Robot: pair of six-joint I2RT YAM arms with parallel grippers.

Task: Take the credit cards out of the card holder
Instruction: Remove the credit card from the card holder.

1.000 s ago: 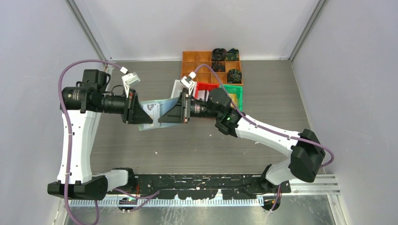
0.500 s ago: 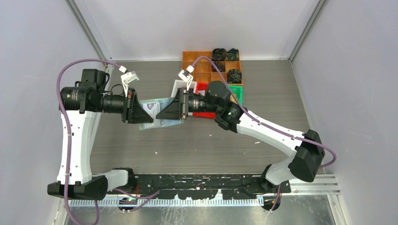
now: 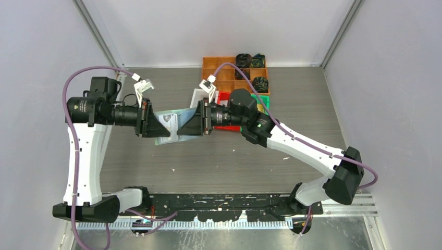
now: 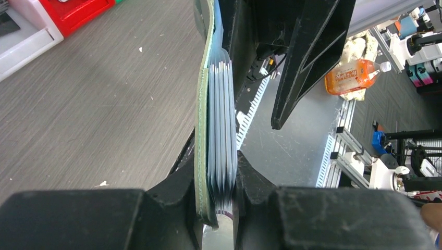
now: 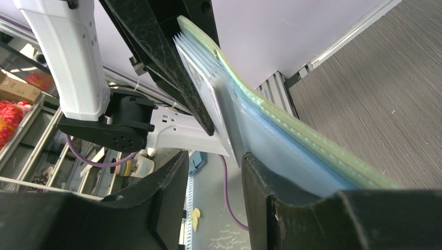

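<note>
The card holder [image 3: 172,120] hangs in the air between my two grippers, above the table. My left gripper [image 3: 162,130] is shut on one end of it. In the left wrist view its jaws [image 4: 216,172] pinch the sage-green cover [image 4: 201,104] and the stack of bluish clear pockets [image 4: 221,114]. My right gripper [image 3: 183,128] is at the other end and is open. In the right wrist view [image 5: 213,174] the gap between its fingers is empty, and the holder [image 5: 292,146] lies against the outer side of one finger [image 5: 266,198]. A silvery-white card [image 5: 211,101] shows in a pocket.
An orange compartment tray [image 3: 219,66] with dark fabric bundles [image 3: 250,61] stands at the back. White [image 3: 199,95], red [image 3: 229,97] and green [image 3: 261,103] bins sit just behind the right wrist. The side walls stand close on both sides.
My right gripper shifted a little left along the holder, then eased back slightly, and its arm swung outward. My left gripper has kept still, gripping the holder.
</note>
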